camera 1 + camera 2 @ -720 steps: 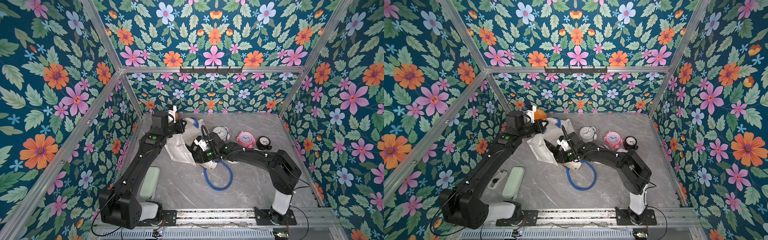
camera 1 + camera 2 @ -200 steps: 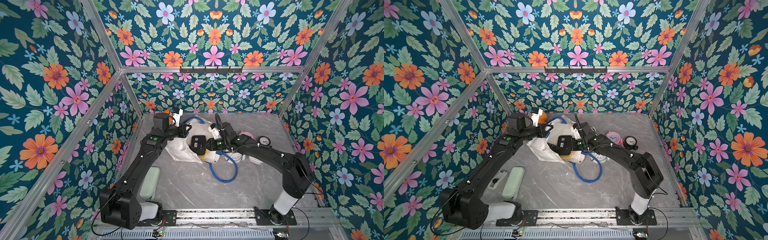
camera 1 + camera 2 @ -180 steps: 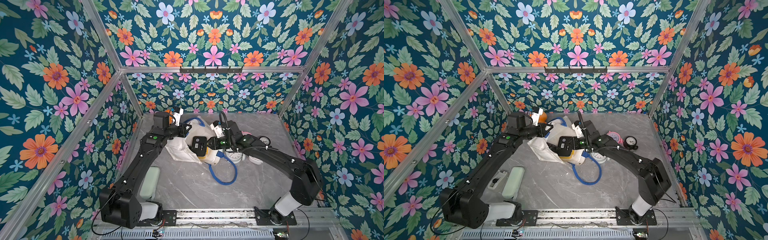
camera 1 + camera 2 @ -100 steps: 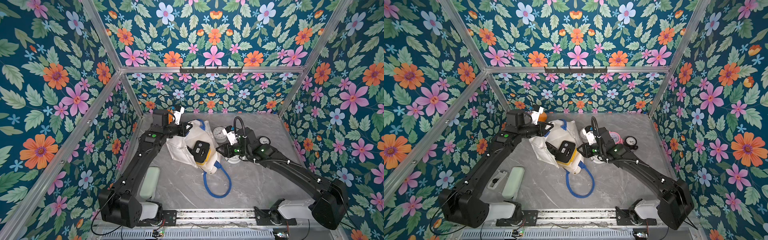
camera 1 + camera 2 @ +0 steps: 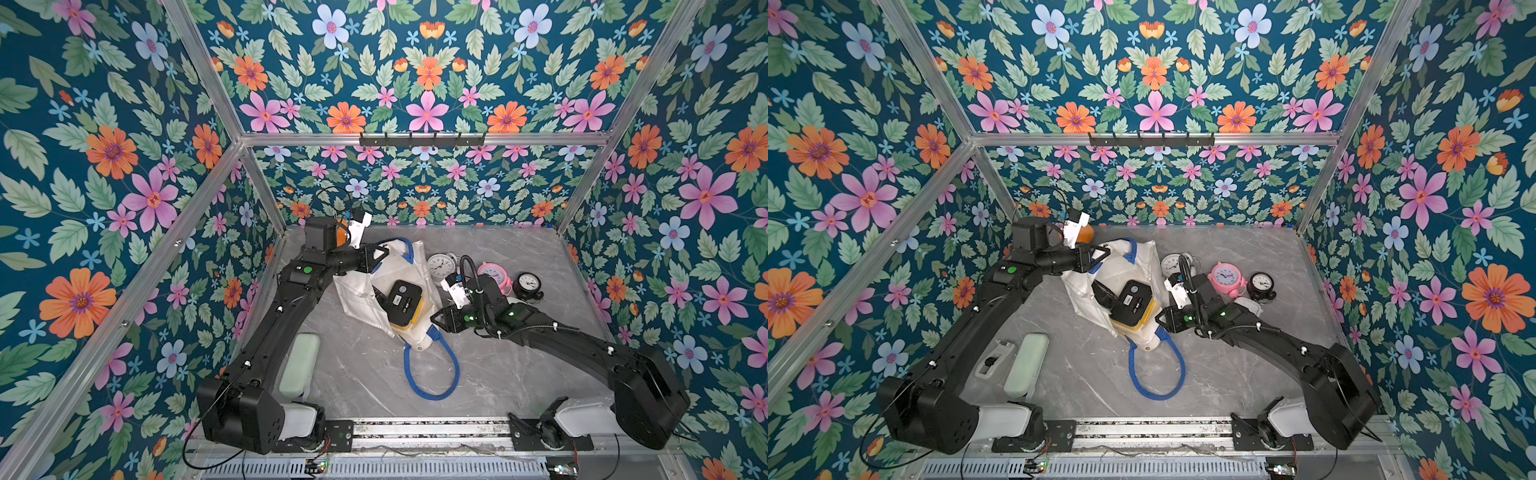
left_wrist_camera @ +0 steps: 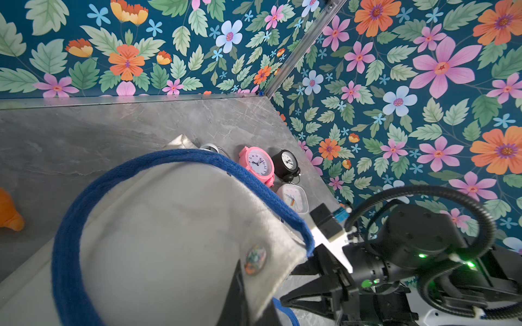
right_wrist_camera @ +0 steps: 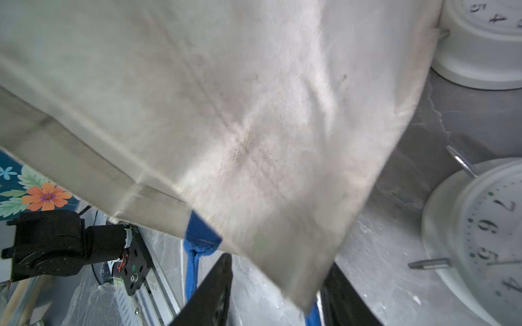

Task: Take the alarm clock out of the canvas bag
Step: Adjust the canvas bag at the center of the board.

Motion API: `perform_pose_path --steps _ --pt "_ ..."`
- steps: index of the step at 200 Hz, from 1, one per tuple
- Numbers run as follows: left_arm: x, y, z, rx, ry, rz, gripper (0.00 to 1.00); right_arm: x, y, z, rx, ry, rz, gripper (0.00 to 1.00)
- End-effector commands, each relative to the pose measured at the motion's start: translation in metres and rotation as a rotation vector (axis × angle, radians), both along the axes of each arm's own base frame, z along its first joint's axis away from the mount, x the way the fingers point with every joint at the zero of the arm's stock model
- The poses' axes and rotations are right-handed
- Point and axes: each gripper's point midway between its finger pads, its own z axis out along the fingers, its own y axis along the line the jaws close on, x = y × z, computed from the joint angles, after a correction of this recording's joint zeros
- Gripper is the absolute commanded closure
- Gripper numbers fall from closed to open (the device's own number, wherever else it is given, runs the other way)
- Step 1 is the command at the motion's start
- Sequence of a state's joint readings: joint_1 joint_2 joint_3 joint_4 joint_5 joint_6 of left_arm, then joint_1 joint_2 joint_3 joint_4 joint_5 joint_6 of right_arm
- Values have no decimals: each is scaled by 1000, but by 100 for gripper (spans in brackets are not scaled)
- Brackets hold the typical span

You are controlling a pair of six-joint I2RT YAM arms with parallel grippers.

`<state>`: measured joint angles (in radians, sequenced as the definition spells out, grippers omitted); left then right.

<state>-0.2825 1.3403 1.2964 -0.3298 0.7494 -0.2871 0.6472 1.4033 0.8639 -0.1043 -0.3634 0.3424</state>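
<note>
In both top views the canvas bag [image 5: 365, 291] [image 5: 1088, 295] lies crumpled in the middle of the table [image 5: 498, 374], one blue loop handle [image 5: 432, 370] spread flat on the marble toward the near edge. A black, yellow-edged alarm clock [image 5: 401, 303] [image 5: 1133, 305] rests back-up on the white fabric; whether any part remains inside the mouth cannot be told. The left end effector [image 5: 376, 258] [image 5: 1100, 254] is clamped on the bag's far upper edge. The right end effector [image 5: 433, 321] [image 5: 1158, 320] sits just beside the bag's near corner, jaws apart. Behind it stand a white round clock [image 5: 441, 265], a pink clock [image 5: 492, 276] and a black clock [image 5: 528, 286]. An orange plush toy [image 5: 341, 232] shows behind the left wrist, and a pale green case [image 5: 300, 365] lies beside the left arm.

From the left wrist, the bag's fabric and blue handle fill the foreground, pinched at the edge. The pink clock [image 6: 258, 165], black clock [image 6: 286, 165] and a white square clock [image 6: 292, 199] line up past it. The right end effector [image 6: 291, 285] is seen with its jaws parted.

From the right wrist, a corner of the bag [image 7: 254, 113] hangs between the two spread fingers [image 7: 214, 293]. The white round clock [image 7: 480, 225] stands near.
</note>
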Motion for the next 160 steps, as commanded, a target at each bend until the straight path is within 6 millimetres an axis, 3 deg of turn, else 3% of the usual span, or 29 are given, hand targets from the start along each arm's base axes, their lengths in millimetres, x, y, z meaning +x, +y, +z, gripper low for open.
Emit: perform_pose_path --steps 1,12,38,69,113,160 --pt "-3 -8 24 -61 -78 -60 100 12 11 7 42 -20 -12 50" --pt "-3 -8 22 -62 -71 -59 100 13 16 11 66 -16 -2 55" --pt "-2 -6 14 -43 -52 -38 100 14 21 28 114 -32 4 82" --pt "3 2 -7 30 -13 9 100 12 23 60 168 -46 4 100" --pt "4 18 -27 133 25 83 100 4 25 100 228 -24 9 100" --pt "-1 33 -38 234 37 125 76 -1 28 124 256 39 25 100"
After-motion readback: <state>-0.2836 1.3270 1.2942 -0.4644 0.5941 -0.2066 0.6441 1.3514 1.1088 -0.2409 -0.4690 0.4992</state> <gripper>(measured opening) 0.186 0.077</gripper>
